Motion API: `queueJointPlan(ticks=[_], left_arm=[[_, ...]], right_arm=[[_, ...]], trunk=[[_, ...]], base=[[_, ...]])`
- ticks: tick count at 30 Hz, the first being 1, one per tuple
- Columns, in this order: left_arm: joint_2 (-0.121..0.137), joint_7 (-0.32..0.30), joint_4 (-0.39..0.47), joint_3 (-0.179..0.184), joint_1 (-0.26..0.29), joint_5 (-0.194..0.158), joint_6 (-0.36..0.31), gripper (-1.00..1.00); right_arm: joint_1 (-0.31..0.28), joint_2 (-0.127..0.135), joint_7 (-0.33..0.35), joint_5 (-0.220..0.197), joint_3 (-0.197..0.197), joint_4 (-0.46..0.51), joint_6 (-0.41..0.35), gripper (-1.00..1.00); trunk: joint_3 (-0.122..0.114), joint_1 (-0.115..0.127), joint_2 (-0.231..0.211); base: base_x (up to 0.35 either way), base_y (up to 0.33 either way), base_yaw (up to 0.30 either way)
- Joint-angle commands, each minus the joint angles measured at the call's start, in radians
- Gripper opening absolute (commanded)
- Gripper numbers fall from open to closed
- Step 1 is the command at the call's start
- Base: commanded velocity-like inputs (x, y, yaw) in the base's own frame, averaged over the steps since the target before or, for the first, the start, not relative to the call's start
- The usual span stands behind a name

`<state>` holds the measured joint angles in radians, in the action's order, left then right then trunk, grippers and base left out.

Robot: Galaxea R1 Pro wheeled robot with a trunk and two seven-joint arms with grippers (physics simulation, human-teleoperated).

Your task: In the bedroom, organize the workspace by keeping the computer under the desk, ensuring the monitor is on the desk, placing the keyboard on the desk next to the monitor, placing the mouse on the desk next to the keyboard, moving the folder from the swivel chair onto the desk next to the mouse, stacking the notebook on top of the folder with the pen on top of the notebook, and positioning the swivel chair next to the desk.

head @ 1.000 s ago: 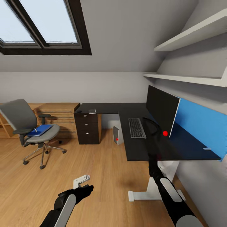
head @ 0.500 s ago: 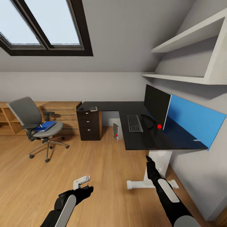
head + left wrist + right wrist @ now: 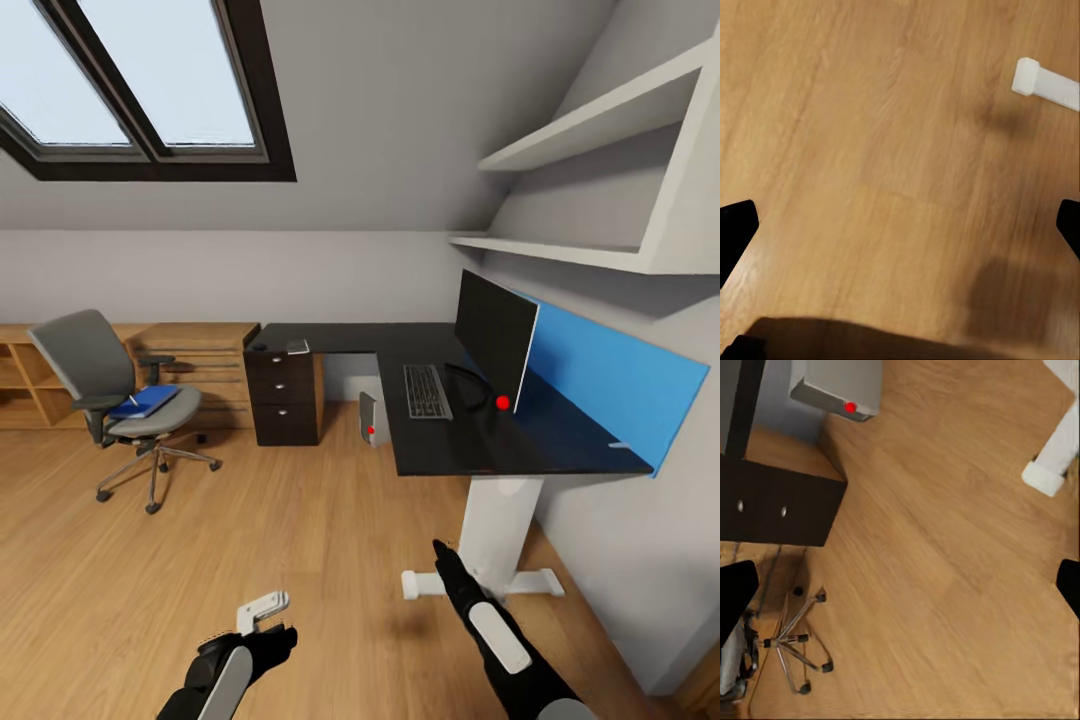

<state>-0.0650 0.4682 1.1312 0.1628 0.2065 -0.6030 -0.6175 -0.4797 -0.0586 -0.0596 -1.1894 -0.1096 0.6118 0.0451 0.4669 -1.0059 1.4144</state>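
Bedroom floor of pale wood lies under you, with a slanted ceiling, a skylight and wall shelves above. Your left end effector (image 3: pixel 268 612) hangs low over bare floor with fingertips wide apart; your right end effector (image 3: pixel 440 550), near the counter's white foot (image 3: pixel 480 582), also has its fingers spread. Monitor (image 3: pixel 495 335) and keyboard (image 3: pixel 427 390) sit on the dark counter (image 3: pixel 440 450) towards its right edge; the computer (image 3: pixel 372 418) stands beneath. The blue folder (image 3: pixel 145 401) waits on the swivel chair (image 3: pixel 110 400), well apart from you. I can make out the pen and what is likely the mouse. Drive carelessly and your right arm may clip the foot; the chair may roll when you lift.
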Motion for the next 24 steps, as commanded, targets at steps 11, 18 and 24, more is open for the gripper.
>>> queueJointPlan(ticks=[11,18,24], left_arm=[[0.007,0.006,-0.217,0.059,0.001,0.017,0.233,1.00],[0.010,0.001,-0.383,0.065,0.001,0.073,0.376,1.00],[0.015,-0.036,-0.465,0.066,0.001,0.128,0.474,1.00]], right_arm=[[0.000,-0.025,-0.006,0.316,-0.121,-0.290,0.167,1.00],[0.000,-0.035,-0.010,0.544,-0.136,-0.535,0.403,1.00],[0.020,-0.037,-0.007,0.619,-0.137,-0.610,0.469,1.00]], trunk=[[-0.034,0.042,-0.077],[-0.055,0.069,-0.126],[-0.074,0.092,-0.168]], base=[[-0.001,0.000,0.000],[0.000,0.000,0.000],[0.000,0.000,0.000]])
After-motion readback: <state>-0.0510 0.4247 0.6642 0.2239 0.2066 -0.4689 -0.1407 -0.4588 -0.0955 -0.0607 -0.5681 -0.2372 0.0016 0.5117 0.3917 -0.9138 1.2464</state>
